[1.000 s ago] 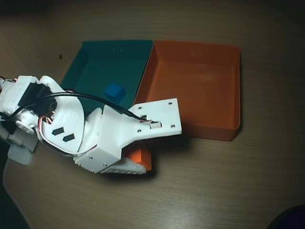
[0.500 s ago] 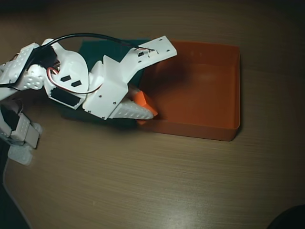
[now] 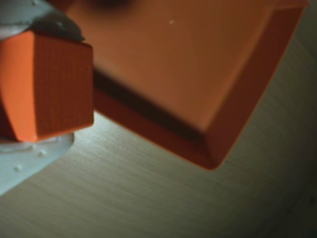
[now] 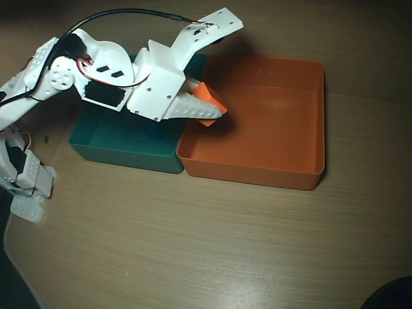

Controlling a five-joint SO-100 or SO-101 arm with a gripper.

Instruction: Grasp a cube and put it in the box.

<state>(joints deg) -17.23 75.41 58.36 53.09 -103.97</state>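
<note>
In the overhead view my gripper point(image 4: 215, 109) is shut on the small orange cube point(image 4: 208, 98). It holds the cube in the air just over the left wall of the orange box point(image 4: 270, 125), inside the box's upper left part. The wrist view has the cube point(image 3: 52, 82) large at the left, pinched between white fingers point(image 3: 27, 161) above and below it. Beyond it lie the bare floor of the box point(image 3: 168, 54) and one of its corners. Nothing lies inside the box.
A teal-green tray point(image 4: 122, 147) stands flush against the box's left side, half covered by my white arm point(image 4: 103, 77). The arm's base point(image 4: 26, 174) sits at the table's left edge. Wooden tabletop point(image 4: 212, 244) spreads in front of both trays.
My gripper has lifted the cube off the table in front of the trays and carried it away and to the right, to above the box's left edge.
</note>
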